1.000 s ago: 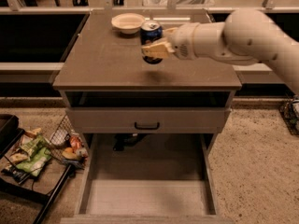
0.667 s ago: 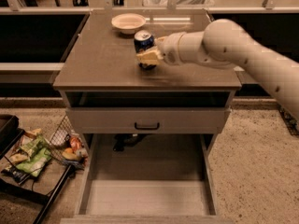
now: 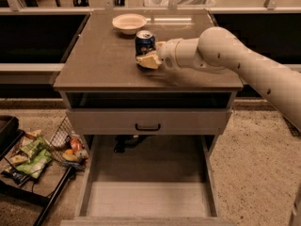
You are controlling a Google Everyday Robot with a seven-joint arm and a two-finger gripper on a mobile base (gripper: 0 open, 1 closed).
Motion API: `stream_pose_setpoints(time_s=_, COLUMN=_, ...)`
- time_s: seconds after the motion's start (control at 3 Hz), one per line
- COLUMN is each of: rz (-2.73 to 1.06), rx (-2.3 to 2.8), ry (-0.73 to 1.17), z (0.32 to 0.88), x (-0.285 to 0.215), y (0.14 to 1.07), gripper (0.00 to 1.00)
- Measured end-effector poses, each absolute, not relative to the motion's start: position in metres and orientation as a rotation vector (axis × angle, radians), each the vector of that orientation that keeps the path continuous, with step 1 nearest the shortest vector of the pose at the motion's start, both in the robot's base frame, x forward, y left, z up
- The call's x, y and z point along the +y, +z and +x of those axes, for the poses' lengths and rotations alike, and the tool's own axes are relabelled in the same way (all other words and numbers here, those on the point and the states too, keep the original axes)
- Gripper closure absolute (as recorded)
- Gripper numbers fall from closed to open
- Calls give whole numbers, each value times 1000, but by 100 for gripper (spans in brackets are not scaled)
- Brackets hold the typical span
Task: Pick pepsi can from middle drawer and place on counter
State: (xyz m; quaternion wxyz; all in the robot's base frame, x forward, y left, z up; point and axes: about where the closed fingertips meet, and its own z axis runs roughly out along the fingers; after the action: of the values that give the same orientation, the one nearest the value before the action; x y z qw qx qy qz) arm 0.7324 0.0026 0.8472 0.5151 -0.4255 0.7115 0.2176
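The pepsi can (image 3: pixel 145 42), dark blue with a silver top, stands upright near the middle of the grey-brown counter (image 3: pixel 101 58). It sits at or just above the surface. My gripper (image 3: pixel 144 60) reaches in from the right on the pale arm (image 3: pixel 221 53). Its pale fingers (image 3: pixel 149 60) are closed around the lower part of the can and hide it. The middle drawer (image 3: pixel 148 199) is pulled out at the bottom of the view, and its pale floor is bare.
A pale bowl (image 3: pixel 129 22) sits on the counter behind and left of the can. A closed grey drawer front with a black handle (image 3: pixel 148 126) is below the counter. A wire rack of snack bags (image 3: pixel 35 157) stands on the floor at the left.
My gripper has carried the can left and down, from above the counter's right-middle to its surface nearer the centre. The drawer and bowl have not moved.
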Motion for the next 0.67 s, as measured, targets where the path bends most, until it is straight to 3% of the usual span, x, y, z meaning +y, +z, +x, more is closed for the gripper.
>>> stream_pose_setpoints(time_s=0.67, rz=-1022, rx=1710, ry=523, z=732, x=3, y=847, gripper=39)
